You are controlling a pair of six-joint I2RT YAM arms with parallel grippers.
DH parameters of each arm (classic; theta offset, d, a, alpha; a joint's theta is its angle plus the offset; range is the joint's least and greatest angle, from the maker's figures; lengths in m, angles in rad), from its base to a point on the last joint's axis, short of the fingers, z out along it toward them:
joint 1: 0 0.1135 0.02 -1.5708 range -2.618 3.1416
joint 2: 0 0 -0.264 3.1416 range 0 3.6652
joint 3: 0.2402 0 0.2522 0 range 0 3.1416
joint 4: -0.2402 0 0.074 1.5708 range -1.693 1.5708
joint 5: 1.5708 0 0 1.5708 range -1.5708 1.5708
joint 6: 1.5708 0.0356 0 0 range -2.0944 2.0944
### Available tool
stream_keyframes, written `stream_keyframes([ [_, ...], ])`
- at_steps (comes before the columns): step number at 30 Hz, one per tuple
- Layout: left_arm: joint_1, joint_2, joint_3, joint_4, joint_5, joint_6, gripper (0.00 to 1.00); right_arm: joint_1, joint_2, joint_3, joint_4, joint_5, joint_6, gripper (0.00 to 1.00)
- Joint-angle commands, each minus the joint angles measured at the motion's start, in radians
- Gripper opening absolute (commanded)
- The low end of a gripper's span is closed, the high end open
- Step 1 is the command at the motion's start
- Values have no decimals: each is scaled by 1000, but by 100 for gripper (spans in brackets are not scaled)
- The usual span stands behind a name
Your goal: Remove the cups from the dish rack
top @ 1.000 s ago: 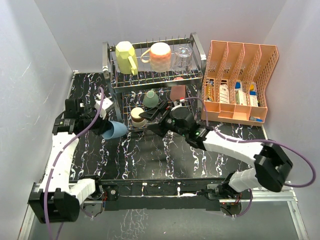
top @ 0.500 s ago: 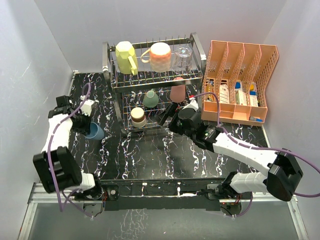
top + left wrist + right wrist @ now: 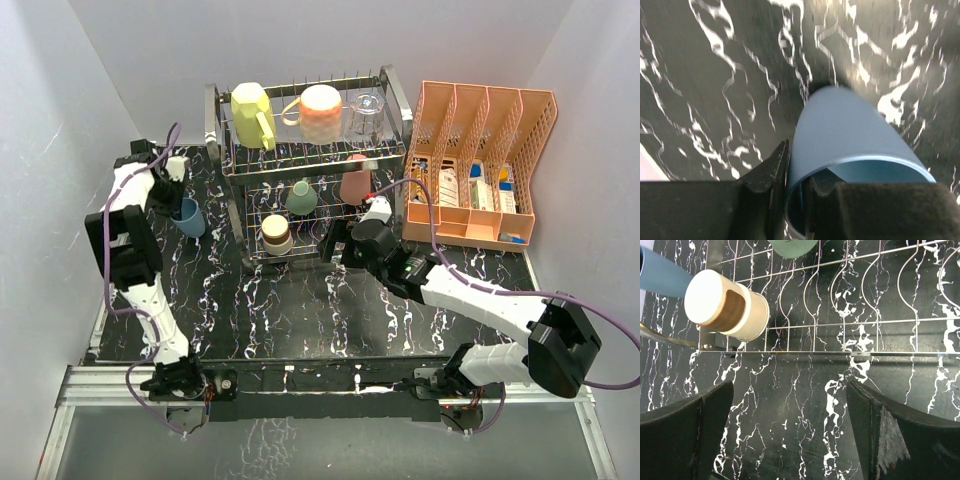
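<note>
While the right gripper [image 3: 336, 240] has shifted right along the near edge of the dish rack [image 3: 214, 130] and hangs over the table [image 3: 300, 310] with its jaws spread wide and empty, the left gripper [image 3: 172, 192] has swung the blue cup [image 3: 190, 216] out to the far left, just beside the rack's left frame. Its jaws pinch the cup's wall, one finger inside the rim; whether the base touches the table cannot be told. One cup is thus unloaded, likely near release. On the lower tier sit the brown-and-white cup [image 3: 275, 233], teal-green cup [image 3: 301, 197] and salmon-red cup [image 3: 355, 184]; farther up, mouths down, stand the pale yellow mug [image 3: 252, 112], peach-pink mug [image 3: 320, 112] and clear glass [image 3: 365, 115].
</note>
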State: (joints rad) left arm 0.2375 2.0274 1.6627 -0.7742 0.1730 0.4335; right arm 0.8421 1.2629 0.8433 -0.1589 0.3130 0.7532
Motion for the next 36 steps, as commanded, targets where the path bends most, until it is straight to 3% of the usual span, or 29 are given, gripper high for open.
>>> stream_keyframes([
  [1,-31,109,201,-155,1,-38,0,-3,14,27,96,17,-142,98],
  [7,-64,288,486,-270,6,-60,0,1,95,56,186,-4,-285,98],
  [13,-87,346,613,-295,-23,-68,0,14,203,120,283,-40,-400,98],
  [18,-88,333,627,-267,-65,-77,22,39,302,198,376,-61,-487,98],
  [24,-86,216,573,-211,-24,-87,59,84,402,262,453,-71,-579,98],
  [32,-49,115,641,-251,12,-104,76,102,518,324,498,-36,-640,98],
  [36,13,26,608,-273,142,-148,79,103,574,358,523,-9,-669,98],
])
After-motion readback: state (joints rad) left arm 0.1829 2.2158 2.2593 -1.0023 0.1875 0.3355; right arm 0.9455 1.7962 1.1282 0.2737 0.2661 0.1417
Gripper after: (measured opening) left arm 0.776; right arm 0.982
